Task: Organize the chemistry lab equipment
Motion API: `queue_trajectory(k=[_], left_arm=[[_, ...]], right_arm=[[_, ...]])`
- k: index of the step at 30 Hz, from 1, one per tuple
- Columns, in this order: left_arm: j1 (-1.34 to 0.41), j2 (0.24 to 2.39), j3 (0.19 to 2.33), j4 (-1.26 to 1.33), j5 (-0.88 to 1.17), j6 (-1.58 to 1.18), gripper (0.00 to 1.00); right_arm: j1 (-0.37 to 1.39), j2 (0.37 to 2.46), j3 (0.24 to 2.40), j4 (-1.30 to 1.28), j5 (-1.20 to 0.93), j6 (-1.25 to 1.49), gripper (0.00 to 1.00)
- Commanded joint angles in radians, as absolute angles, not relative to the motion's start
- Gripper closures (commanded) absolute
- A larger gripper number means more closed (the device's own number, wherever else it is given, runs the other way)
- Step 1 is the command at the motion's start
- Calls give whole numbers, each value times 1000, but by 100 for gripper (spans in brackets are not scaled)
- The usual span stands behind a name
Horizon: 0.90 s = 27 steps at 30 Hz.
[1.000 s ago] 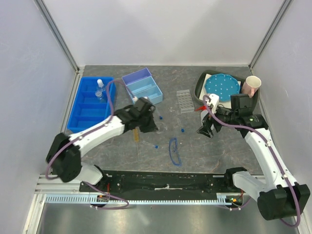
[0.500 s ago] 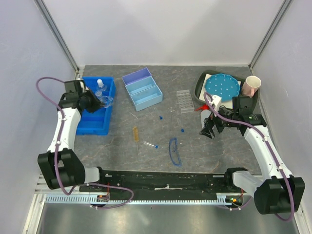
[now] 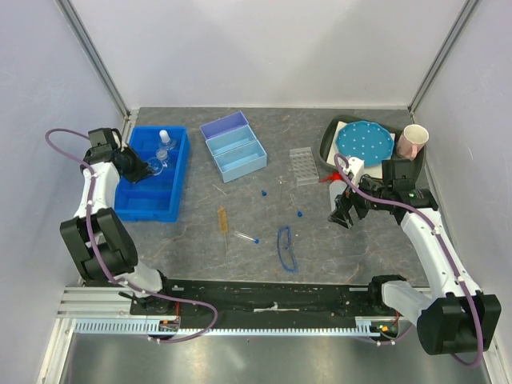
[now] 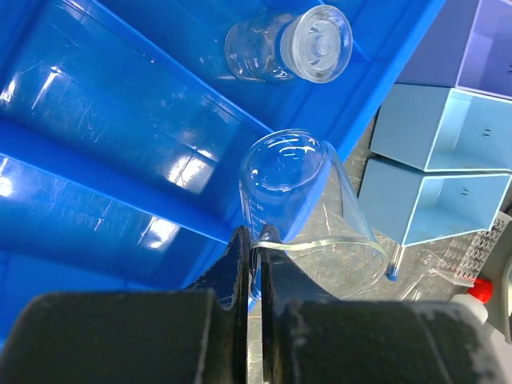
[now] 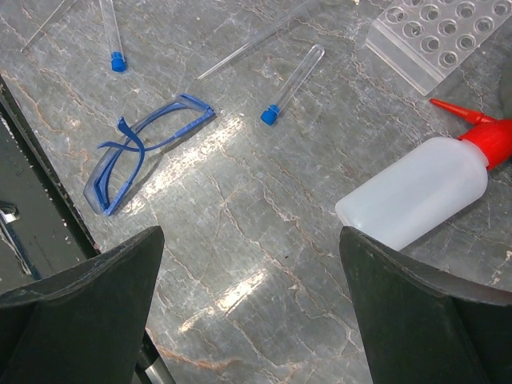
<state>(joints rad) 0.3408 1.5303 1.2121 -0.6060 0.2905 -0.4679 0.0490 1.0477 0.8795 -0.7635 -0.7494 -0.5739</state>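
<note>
The left gripper (image 4: 258,240) has its jaws pinched almost together on the thin rim of a clear flask (image 4: 288,180). The flask lies tilted, with its base toward 12 o'clock in the left wrist view. It sits over an inner wall of the blue tray (image 4: 120,160), but whether it rests on that wall or hangs free cannot be told. At the flask's 12 o'clock, a stoppered flask (image 4: 292,44) stands in the tray's far compartment. Pale blue boxes (image 4: 432,160) sit outside the tray at 3 o'clock. From above, this gripper and the tray lie at the table's 9 to 10 o'clock. The right gripper (image 5: 252,320) is spread wide, its fingers (image 5: 80,312) well apart with nothing between them, above bare stone tabletop. At its 2 o'clock lies the white squeeze bottle (image 5: 412,192) on its side, with the red nozzle pointing toward 10 o'clock. The blue-rimmed safety glasses (image 5: 144,152) lie folded at the gripper's 11 o'clock. A blue-capped tube (image 5: 292,84) lies at 12 o'clock, and the clear tube rack (image 5: 436,36) sits beyond the bottle at 1 o'clock. In the top view the amber tube (image 3: 223,218) lies near the table's middle, at the glasses' 10 o'clock and well apart from both grippers.
</note>
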Motion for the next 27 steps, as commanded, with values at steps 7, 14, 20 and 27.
queue_trajectory(k=[7,14,20,27], left_arm=[[351,1667,1285,-574,269,-385,98],[354,1779,1336,-618,235,-374,91],[351,1780,1339,-635,244,-373,89],[353,1703,1310,-620,241,-376,89]], right_arm=[[46,1039,873,-729,-741,-592,2],[48,1052,873,-727,-739,-592,2],[46,1055,871,-724,-732,-592,2],[48,1054,870,-724,-736,-592,2]])
